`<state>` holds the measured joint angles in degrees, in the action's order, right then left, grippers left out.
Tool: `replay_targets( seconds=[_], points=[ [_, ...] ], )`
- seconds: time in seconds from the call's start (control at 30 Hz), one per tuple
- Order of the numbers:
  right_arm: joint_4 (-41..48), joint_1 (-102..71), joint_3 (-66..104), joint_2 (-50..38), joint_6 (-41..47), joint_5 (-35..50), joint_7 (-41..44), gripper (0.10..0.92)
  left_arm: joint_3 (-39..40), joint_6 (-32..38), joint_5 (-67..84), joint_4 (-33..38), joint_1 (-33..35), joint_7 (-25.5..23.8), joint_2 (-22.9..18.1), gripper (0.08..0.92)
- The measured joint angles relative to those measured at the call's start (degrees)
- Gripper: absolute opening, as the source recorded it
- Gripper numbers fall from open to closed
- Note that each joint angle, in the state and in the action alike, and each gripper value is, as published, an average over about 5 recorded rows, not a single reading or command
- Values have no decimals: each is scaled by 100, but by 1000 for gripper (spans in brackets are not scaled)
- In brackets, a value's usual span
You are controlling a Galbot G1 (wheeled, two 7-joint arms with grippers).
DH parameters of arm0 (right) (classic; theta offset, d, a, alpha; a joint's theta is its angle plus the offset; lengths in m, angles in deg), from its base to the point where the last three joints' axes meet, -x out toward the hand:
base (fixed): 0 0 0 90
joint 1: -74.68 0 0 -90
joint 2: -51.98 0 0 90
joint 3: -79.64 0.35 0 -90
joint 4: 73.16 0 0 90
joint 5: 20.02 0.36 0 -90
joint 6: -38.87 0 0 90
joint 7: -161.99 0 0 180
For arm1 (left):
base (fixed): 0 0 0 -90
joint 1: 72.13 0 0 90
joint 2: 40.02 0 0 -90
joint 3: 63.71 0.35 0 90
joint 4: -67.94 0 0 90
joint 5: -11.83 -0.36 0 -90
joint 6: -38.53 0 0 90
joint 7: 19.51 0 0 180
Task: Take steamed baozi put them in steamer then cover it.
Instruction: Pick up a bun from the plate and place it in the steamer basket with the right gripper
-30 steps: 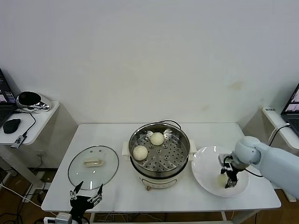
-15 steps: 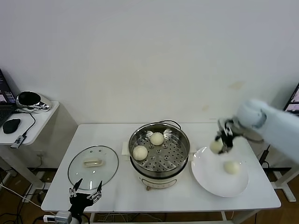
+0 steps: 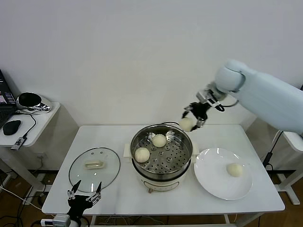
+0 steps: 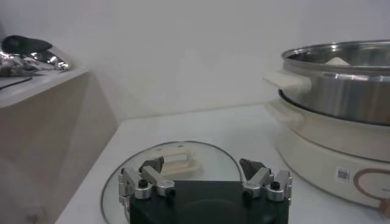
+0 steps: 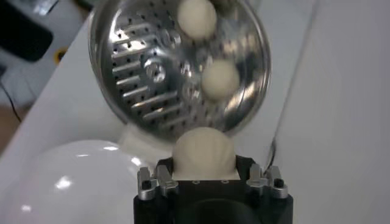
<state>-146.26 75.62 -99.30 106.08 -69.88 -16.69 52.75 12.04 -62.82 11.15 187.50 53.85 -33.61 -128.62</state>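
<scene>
2 baozi [image 3: 159, 140] already sit in our steamer [image 3: 161, 150]; 1 waits on the plate [image 3: 208, 177]. Our right gripper [image 3: 192, 121] pinches a 3rd bun over the far rim; released early, it could fall outside. Our left gripper [image 3: 84, 197] idles, jaws spread empty, near the cover [image 3: 94, 169].

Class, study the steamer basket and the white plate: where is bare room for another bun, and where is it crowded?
The steamer floor is bare on its half toward the plate; two baozi crowd the lid-side and rear. The right gripper holds a third baozi above the rear rim. The plate is bare except one baozi.
</scene>
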Motion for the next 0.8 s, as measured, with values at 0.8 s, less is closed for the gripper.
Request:
replay_targets(
  seconds=[0.8],
  points=[
    [-752,-110,-621,727,-2506,-1484,-706,646,-62,8,53,80,36,4,-112,823]
  ],
)
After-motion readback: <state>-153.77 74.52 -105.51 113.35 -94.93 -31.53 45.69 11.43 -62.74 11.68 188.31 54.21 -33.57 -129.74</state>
